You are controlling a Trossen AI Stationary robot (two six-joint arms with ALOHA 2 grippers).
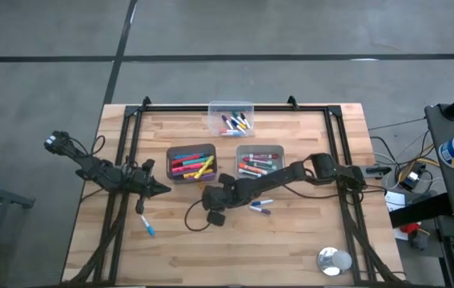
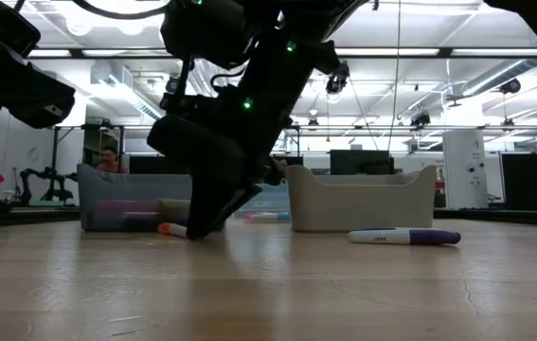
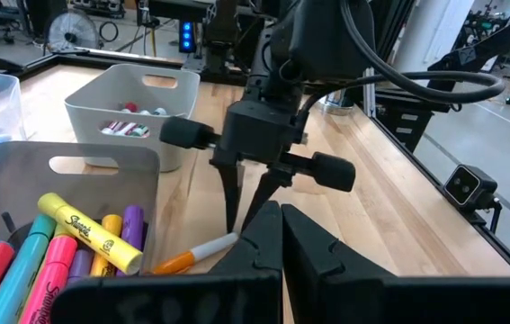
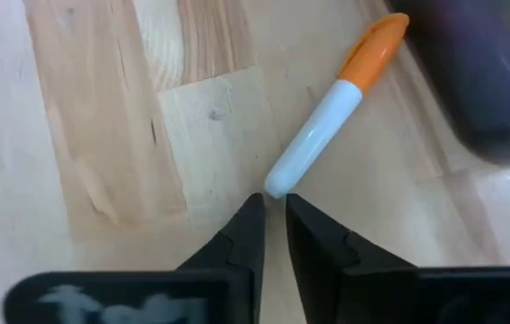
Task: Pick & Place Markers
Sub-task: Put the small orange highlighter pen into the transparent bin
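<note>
My right gripper (image 4: 272, 220) is down at the wooden table (image 1: 291, 248), its fingertips nearly together, with only a thin gap, right at the white end of an orange-capped marker (image 4: 331, 112) that lies flat on the wood. The tips sit at the barrel's end rather than around it, so I am not clamped on anything. From my left wrist I see the same marker (image 3: 196, 255) lying just beside the grey bin (image 3: 102, 166) of highlighters, with my right fingers (image 3: 232, 193) pointing down at it.

My left gripper (image 1: 158, 190) waits near the left side of that bin, its fingers close together and empty.

The grey bin (image 1: 170, 154) holds a heap of yellow, pink, blue and orange markers. A second grey bin (image 1: 279, 150) to its right holds more, and a clear tub (image 1: 231, 106) at the far edge has a few as well. Loose on the table lie a purple-capped marker (image 2: 405, 236) near my right arm and a blue-capped marker (image 1: 147, 227) toward the near left
</note>
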